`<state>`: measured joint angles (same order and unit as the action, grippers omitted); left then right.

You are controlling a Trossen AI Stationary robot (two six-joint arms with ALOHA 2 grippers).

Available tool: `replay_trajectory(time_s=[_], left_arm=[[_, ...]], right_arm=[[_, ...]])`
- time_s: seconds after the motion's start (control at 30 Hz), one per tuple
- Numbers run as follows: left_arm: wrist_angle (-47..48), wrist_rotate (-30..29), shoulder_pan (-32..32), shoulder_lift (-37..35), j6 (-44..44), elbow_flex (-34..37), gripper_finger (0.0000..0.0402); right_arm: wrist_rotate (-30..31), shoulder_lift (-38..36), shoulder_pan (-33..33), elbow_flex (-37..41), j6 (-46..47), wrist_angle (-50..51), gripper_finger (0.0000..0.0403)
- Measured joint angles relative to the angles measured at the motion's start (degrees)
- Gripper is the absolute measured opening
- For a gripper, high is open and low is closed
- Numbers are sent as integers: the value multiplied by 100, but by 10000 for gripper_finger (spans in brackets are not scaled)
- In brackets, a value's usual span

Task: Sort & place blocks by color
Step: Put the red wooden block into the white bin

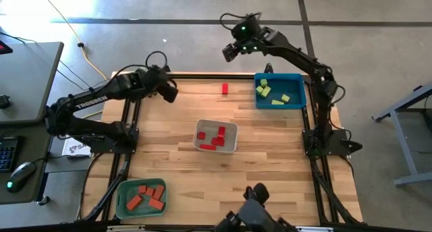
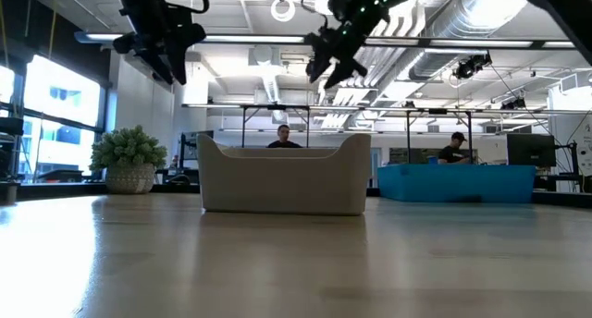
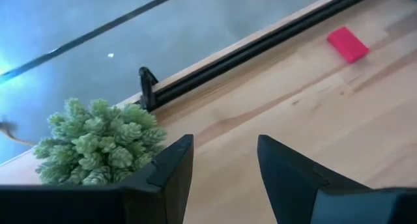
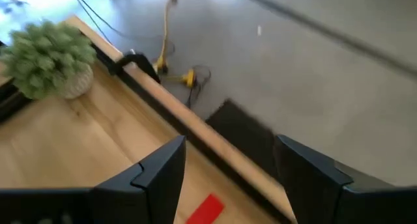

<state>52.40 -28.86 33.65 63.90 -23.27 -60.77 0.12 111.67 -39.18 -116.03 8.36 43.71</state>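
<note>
Hovering above the worktop (image 1: 270, 144), both pincers stand apart and empty: left pincer (image 3: 225, 160) near the plant (image 3: 98, 142), right pincer (image 4: 228, 165) over the far edge, beyond one loose red block (image 1: 225, 89).

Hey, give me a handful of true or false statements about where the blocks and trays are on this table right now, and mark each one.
1. One small red block lies loose on the wooden table, outside every tray. True.
2. The blue plastic tray holds red blocks. False: it holds yellow-green blocks.
3. The white tray at mid-table holds red blocks. True.
4. The green tray is empty. False: orange-red blocks lie in it.
5. The left hand grips a block. False: its fingers are apart with nothing between them.
</note>
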Motion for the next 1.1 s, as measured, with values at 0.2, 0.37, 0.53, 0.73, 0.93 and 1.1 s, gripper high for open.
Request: replay_trajectory(time_s=[0.2,0.37,0.53,0.73,0.93,1.1], left_arm=[[-99,12,415,-2,441,0,158],[-617,14,614,-1,1316,0,159],[-1107,18,728,-2,1917,0,159],[-1407,24,824,-2,2641,0,159],[-1523,45,935,-2,3100,0,159],[-1528,346,1027,-2,3202,0,159]], right_arm=[[-97,415,5,-60,1175,212,220],[-138,706,61,-36,1874,345,220],[-128,1017,185,-35,2522,364,220],[-79,1448,378,-28,3103,384,220],[-7,1883,495,-26,3568,471,220],[67,2220,538,-26,3816,602,220]])
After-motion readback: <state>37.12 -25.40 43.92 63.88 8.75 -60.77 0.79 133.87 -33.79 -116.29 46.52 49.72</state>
